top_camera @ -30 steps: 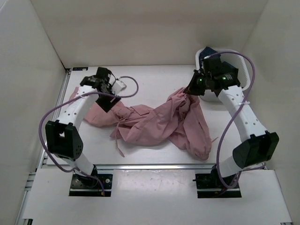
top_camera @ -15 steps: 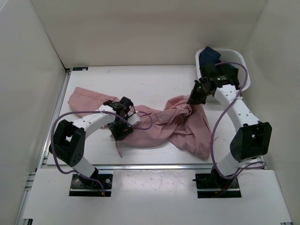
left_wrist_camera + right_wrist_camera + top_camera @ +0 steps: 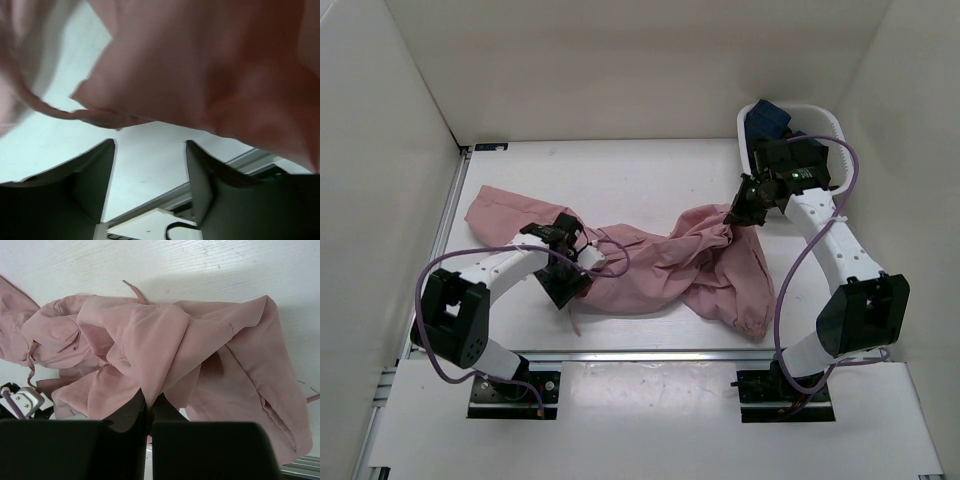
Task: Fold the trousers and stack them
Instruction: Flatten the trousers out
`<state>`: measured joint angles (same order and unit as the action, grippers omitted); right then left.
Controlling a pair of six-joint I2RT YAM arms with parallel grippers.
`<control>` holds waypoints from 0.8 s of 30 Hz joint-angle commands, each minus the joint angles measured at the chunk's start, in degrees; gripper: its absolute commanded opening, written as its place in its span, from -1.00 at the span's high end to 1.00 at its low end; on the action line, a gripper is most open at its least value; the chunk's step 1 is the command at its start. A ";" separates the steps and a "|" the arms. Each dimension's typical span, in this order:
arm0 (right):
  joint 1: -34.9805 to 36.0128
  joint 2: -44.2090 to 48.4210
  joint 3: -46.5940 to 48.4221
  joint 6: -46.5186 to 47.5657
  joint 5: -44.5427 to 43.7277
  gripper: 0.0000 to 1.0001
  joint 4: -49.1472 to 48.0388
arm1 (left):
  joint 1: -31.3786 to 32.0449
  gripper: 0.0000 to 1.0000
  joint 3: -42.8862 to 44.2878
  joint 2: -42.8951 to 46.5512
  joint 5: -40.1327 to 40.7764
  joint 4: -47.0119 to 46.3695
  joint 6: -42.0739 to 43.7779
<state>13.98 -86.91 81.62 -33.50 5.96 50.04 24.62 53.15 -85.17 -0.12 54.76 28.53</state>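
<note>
Over the last second the left gripper point(image 3: 565, 285) has swung in from the far-left end of the trousers point(image 3: 650, 265) to their near edge, while the right gripper point(image 3: 735, 213) has kept its hold and moved lower. The left jaws stand apart with only bare table point(image 3: 650, 180) between them; in the wrist view a fabric edge and a loop of cord point(image 3: 50, 107) lie just past the fingertips, so this reads as an approach to a new grip, not yet taken. The right jaws are pressed together on a pinched fold, and cloth fans out from them in its wrist view. That pinch holds one bunch up on the side nearest the basket, probably to keep tension while the other arm looks for an edge to spread. The trousers are still unfolded, a twisted pink heap running leftward from just beside the basket, one leg trailing well away from it. Something dark blue point(image 3: 765, 118) sits inside the basket. My guess is that flattening comes first; folding has not begun.
</note>
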 commanded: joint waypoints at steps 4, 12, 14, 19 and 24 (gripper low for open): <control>-0.44 3.77 -0.93 1.68 -0.51 0.99 -0.30 | -5.01 -0.31 0.29 5.36 -6.28 -3.52 1.96; -0.44 4.38 -2.79 1.68 0.20 0.99 -1.97 | -5.02 -0.39 1.87 -0.78 -9.71 -7.21 0.29; -0.44 4.38 -2.79 1.68 0.20 0.99 -1.97 | -5.02 -0.39 2.40 -1.93 -11.91 -7.21 0.29; -0.44 3.51 -2.18 2.72 -0.33 -0.23 -1.36 | -5.02 0.72 1.87 -6.84 -12.98 -7.21 -0.23; -0.44 0.33 6.09 3.20 -13.91 -0.92 16.03 | -7.64 0.72 2.48 -3.79 -9.58 -5.20 -0.85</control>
<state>13.89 -87.29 83.26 -30.33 2.02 55.94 19.09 53.89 -92.51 -10.79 48.95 28.08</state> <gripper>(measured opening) 0.940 0.146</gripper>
